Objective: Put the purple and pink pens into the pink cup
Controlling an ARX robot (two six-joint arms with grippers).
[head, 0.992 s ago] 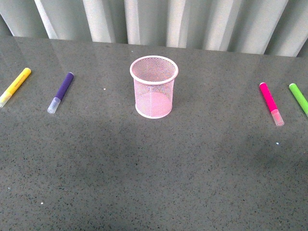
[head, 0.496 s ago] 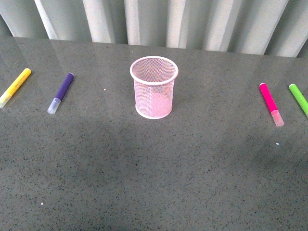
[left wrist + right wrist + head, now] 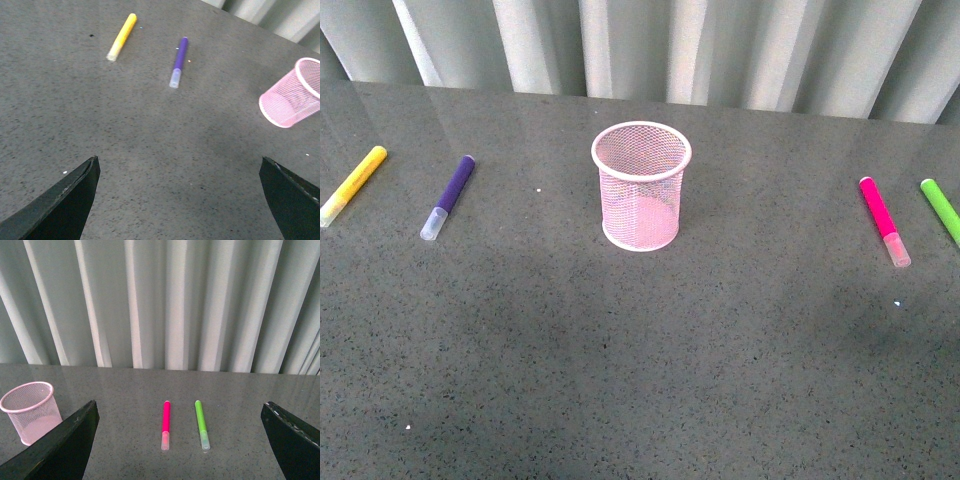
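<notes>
**Two pens flat on the desk, cup upright between them, both end effectors spread and empty**

The pink cup (image 3: 640, 205) is stood upright near the middle of the desk (image 3: 640, 370), mouth upward, and no pen is seen inside it. This central position is judged to put it within reach of either arm.

The purple pen (image 3: 449, 196) is laid flat well to the left of the cup, clear cap toward the robot, with a yellow pen (image 3: 353, 184) beside it further left. The pink pen (image 3: 883, 219) is laid flat well to the right, cap likewise toward the robot, with a green pen (image 3: 941, 208) just beyond it. A pleated curtain (image 3: 650, 45) is hung behind the desk. One target pen is thus placed on each side, presumably so that each arm is given its own pick.

The left end effector (image 3: 178, 165) is held above the desk with its jaws spread wide and nothing between them; the purple pen and the cup are framed ahead of it in the left wrist view. The right end effector (image 3: 180, 405) is likewise held wide and empty, with the pink and green pens seen between its jaws, well ahead.

No step of the task is judged to be done yet. Since each target lies close to a pen of another colour, care in closing on the correct one will be called for.
</notes>
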